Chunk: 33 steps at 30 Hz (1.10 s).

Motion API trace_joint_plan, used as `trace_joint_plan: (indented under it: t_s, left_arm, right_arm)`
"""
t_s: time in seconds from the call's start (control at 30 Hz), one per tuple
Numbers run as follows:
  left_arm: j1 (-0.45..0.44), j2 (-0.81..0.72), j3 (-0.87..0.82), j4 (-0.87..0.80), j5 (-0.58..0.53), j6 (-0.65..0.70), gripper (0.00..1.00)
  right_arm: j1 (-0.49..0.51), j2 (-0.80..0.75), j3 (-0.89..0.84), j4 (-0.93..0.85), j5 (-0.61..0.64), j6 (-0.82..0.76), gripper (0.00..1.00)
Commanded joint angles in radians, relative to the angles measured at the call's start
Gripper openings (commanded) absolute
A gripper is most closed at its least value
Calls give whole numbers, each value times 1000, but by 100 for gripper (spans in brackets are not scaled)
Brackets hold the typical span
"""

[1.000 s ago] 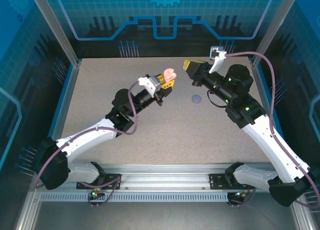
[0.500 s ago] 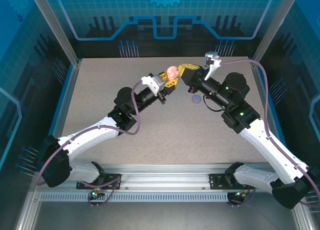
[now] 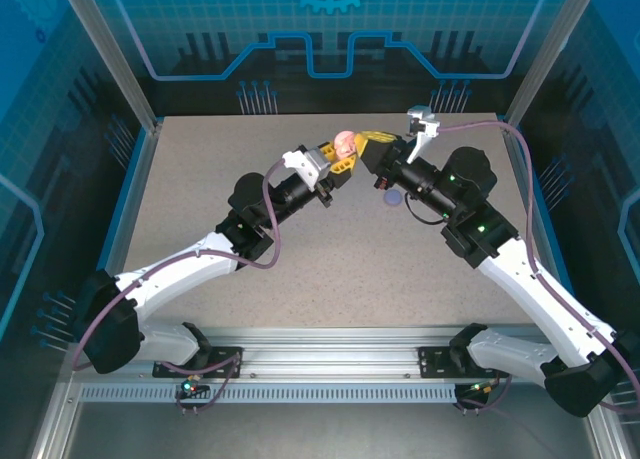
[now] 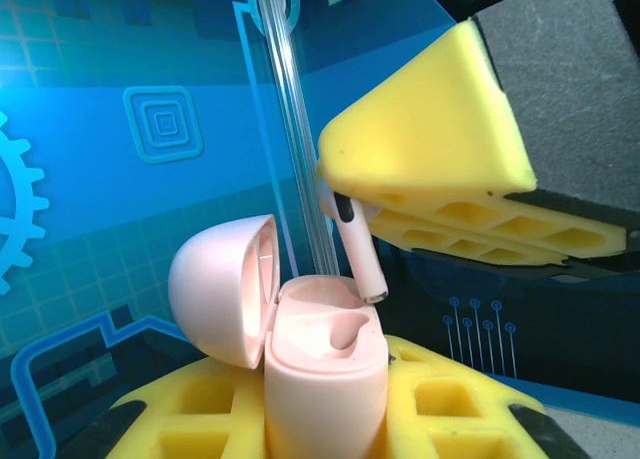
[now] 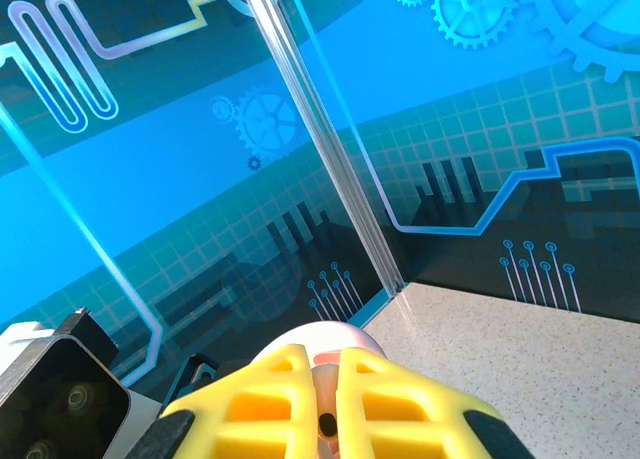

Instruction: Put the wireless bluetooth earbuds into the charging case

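Earbud (image 4: pixel 358 254), pale pink, stemmed. Tiny, light, hard glossy plastic; judged slippery and liable to twist in a pinch.
Location: head nipped between the yellow pads of the right gripper (image 3: pixel 368 142), which is closed on it. The stem hangs down with its tip just above the open well of the charging case (image 4: pixel 325 374).
Best hold: across the head, leaving the stem free to enter; a gentle squeeze is enough.
Case: pink, lid (image 4: pixel 222 289) hinged open, clamped upright in the closed left gripper (image 3: pixel 337 160), above the table (image 3: pixel 200 179).
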Motion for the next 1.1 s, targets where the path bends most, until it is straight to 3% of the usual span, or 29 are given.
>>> trace_joint_plan:
  t_s: [0.0, 1.07]
  left_arm:
    - [-9, 1, 39, 16, -13, 15, 0]
    - [-19, -3, 42, -12, -30, 31, 0]
  right_arm:
    - [12, 0, -11, 25, -5, -5, 9]
    - [-30, -18, -27, -29, -4, 7, 7]
